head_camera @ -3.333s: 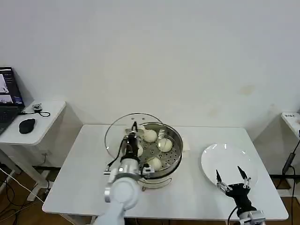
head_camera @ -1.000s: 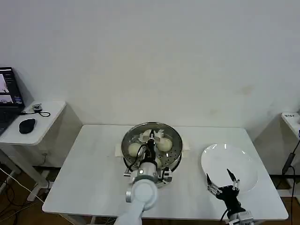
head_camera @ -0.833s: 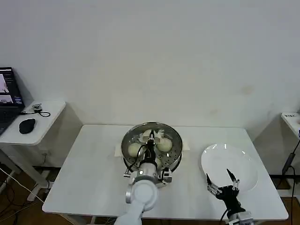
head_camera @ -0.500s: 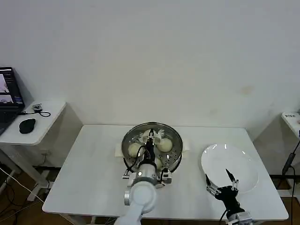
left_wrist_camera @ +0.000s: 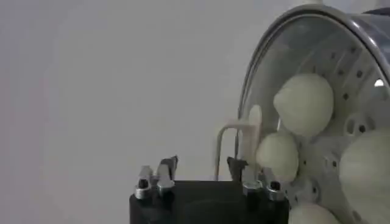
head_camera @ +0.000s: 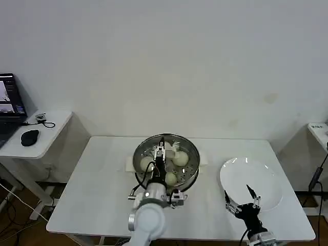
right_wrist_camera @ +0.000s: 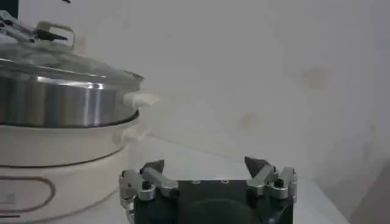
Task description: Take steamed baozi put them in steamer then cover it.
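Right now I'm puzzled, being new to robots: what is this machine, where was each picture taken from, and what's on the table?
It is a two-armed robot. One picture looks down from its head; the other two come from cameras on its wrists. On the white table sits a steel steamer with baozi inside, under a glass lid. The left tool hangs open over the lid, holding nothing. The right tool, also open, waits by a white plate.
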`<state>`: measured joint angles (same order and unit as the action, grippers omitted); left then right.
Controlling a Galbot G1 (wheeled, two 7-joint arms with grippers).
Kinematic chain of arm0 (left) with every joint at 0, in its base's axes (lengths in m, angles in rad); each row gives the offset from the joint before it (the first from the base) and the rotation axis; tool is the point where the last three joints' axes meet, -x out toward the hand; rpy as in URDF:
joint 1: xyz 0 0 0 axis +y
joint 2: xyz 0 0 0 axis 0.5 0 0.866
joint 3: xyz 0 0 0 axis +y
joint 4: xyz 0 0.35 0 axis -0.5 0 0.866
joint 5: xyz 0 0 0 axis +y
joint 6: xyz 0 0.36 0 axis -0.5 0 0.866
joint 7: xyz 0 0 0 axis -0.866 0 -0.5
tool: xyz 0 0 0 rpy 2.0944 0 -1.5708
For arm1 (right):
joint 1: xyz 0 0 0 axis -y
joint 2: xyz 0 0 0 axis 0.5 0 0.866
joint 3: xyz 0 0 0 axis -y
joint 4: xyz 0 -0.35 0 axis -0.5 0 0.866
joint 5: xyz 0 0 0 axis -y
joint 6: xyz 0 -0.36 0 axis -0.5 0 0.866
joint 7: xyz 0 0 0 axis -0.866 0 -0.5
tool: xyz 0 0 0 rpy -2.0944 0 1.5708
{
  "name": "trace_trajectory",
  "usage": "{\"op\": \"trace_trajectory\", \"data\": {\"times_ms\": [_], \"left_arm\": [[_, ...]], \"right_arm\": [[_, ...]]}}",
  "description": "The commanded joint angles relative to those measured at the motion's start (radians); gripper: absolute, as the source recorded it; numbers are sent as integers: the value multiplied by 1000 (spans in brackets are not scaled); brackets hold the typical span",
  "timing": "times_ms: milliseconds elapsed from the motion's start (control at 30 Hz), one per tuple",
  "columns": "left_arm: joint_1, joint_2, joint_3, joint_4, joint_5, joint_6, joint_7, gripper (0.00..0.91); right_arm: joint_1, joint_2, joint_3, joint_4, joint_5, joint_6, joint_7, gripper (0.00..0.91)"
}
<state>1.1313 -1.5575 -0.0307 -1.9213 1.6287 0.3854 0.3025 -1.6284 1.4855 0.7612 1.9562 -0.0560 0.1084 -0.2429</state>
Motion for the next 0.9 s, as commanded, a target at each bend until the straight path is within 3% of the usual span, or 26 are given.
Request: {"op": "trace_trajectory", "data": {"times_ms": [33, 300, 400, 500, 633, 700, 767, 833, 900], "left_arm": [[75, 69, 1, -124, -53, -10, 0, 907], [190, 159, -80, -311, -245, -27, -41, 907], [267, 207, -147, -398, -421, -31, -96, 907], [357, 260, -240, -445, -747, -50, -225, 907], [444, 277, -440, -400, -1493, -233, -477, 907], [468, 259, -501, -341, -1742, -310, -543, 907], [500, 248, -546, -286, -1845, -340, -567, 907], [544, 247, -579, -202, -1865, -489, -587, 907], [584, 243, -606, -153, -1839, -540, -561, 907]], "right_arm": [[-3, 1, -2, 2, -3, 0, 1, 907], [-11, -3, 2, 15, 1, -2, 2, 907], [-16, -5, 3, 18, 3, -3, 2, 907], [-26, -9, 5, 29, 15, -5, 2, 907], [-43, -24, 5, 44, 46, -25, 6, 907], [-57, -34, 2, 53, 59, -38, 9, 907], [-77, -48, 0, 68, 77, -47, 11, 907], [-98, -62, -1, 81, 103, -50, 11, 907], [-112, -76, 1, 87, 118, -49, 13, 907]]}}
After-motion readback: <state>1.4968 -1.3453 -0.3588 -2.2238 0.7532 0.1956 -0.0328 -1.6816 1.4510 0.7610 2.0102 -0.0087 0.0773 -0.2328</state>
